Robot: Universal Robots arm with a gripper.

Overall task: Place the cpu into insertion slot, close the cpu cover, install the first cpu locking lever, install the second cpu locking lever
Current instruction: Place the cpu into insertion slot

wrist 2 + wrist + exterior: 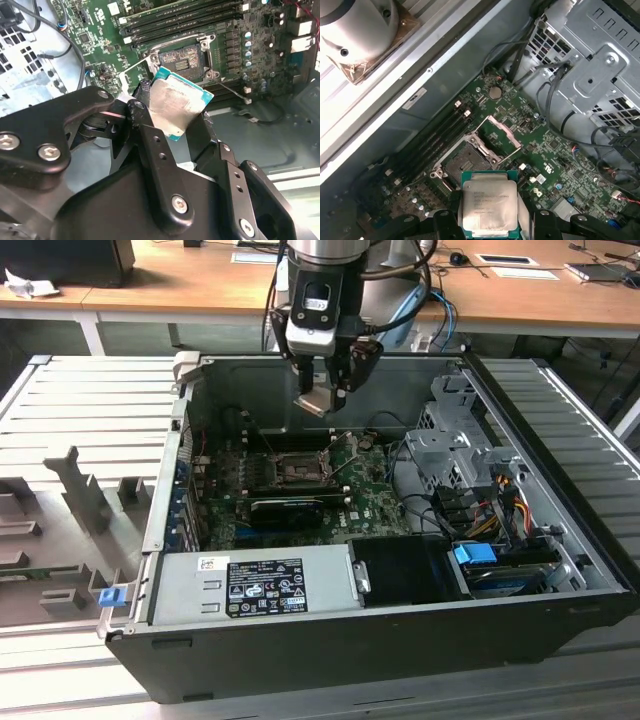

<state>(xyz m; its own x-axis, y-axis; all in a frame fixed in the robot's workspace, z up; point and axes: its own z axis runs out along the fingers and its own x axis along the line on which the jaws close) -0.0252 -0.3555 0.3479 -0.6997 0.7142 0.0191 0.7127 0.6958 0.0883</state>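
One cpu (489,205) in gripper (174,116), insertion slot (182,59) seemingly open

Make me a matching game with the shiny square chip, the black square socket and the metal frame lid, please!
Things:
1. small flat silver-topped square cpu
2. square black insertion slot
3. thin silver metal frame cpu cover

States:
A. flipped up, open
B. empty
C. gripped in the black end effector, above the green circuit board

Pairs: 1-C, 2-B, 3-A.
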